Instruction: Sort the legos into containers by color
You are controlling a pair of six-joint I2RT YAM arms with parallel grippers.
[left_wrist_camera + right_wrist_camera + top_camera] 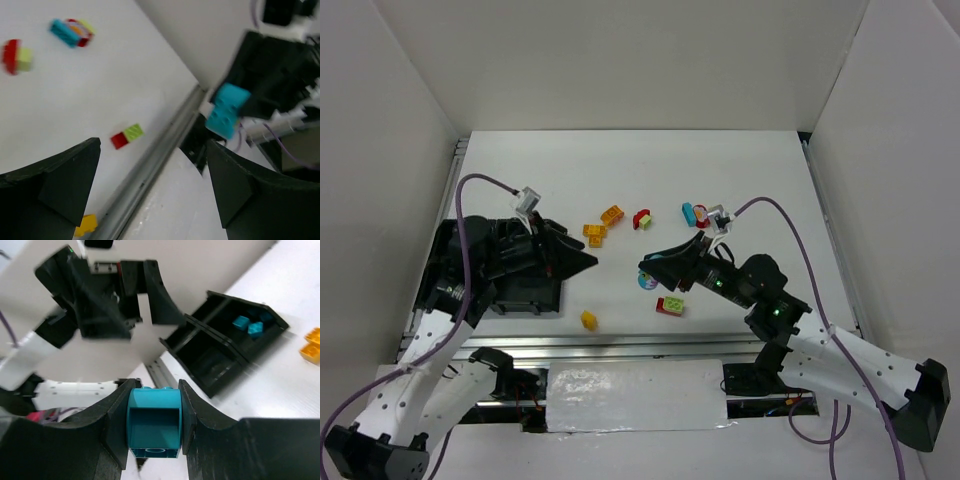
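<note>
My right gripper [650, 268] is shut on a cyan-blue brick [154, 422] and holds it above the table's middle; the brick also shows in the left wrist view [227, 110]. My left gripper [588, 262] is open and empty, above the right edge of the black tray [527, 306]. In the right wrist view the tray [200, 367] holds two cyan bricks [248, 325] in a far compartment. Loose on the table are two orange bricks [603, 222], a red-green brick [670, 305], a yellow brick [589, 319], a red-lime piece [642, 218] and a cyan-red piece [695, 213].
The left arm hides most of the tray in the top view. A metal rail [620, 345] runs along the table's near edge. White walls enclose the table on three sides. The right arm's purple cable [790, 225] arcs above the table's right half.
</note>
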